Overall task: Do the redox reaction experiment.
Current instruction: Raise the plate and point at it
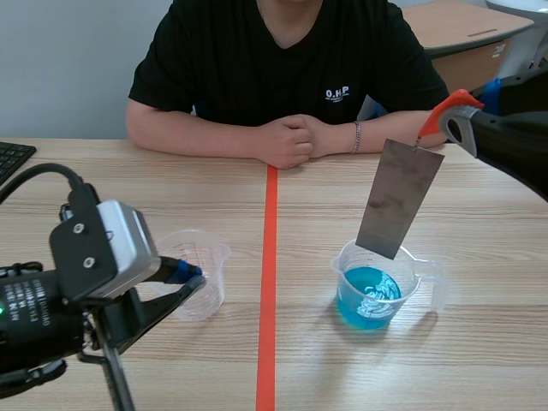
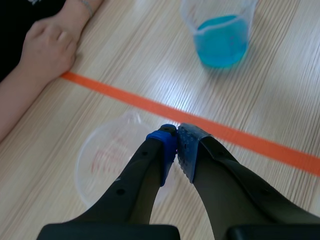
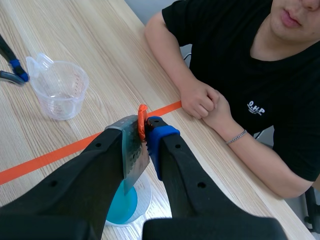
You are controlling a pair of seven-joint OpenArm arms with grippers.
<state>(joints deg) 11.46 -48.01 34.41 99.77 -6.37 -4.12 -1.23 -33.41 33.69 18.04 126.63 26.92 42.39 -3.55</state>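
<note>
Right gripper (image 3: 145, 128) is clamped on an orange clip (image 1: 447, 107); a grey metal plate (image 1: 399, 197) hangs from it, lower edge at the mouth of the beaker (image 1: 347, 271) of blue liquid (image 1: 370, 296) below. Left gripper (image 2: 175, 145) has its 2 fingers pressed together, tips over the empty cup (image 2: 105, 155).

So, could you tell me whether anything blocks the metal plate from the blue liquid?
Nothing visible does: the metal plate, held by the right gripper, hangs right over the open beaker of blue liquid.
</note>
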